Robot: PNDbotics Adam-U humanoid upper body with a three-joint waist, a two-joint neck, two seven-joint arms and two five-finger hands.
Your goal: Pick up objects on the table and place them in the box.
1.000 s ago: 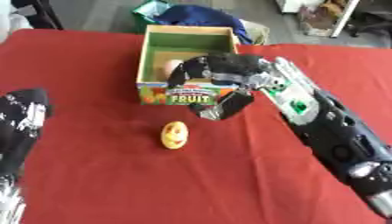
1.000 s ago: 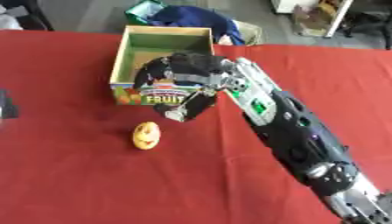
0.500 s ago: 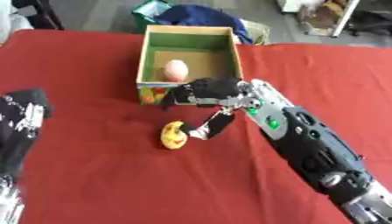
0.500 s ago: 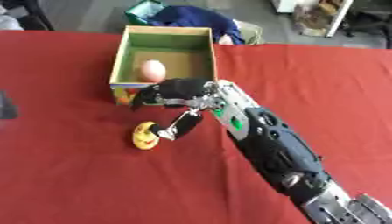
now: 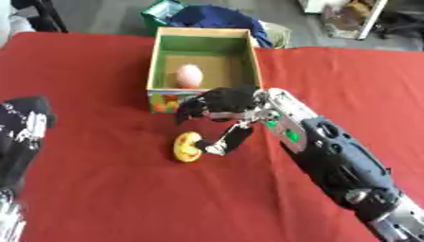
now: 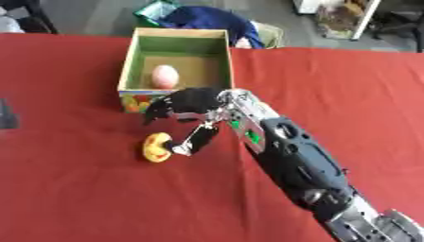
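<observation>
The robot's right hand [image 5: 222, 105] reaches over the red tablecloth [image 5: 108, 189], its fingers spread above a small yellow object [image 5: 187, 146] and its thumb touching that object's right side, not closed on it. The object lies just near of the open cardboard box [image 5: 203, 40], where a pale egg-shaped thing [image 5: 189, 75] sits. The left arm [image 5: 21, 137] shows at the left edge; its fingers can't be made out.

Red table [image 5: 99, 198]: box [image 5: 157, 71] far side, yellow obj [image 5: 186, 146] in front.
</observation>
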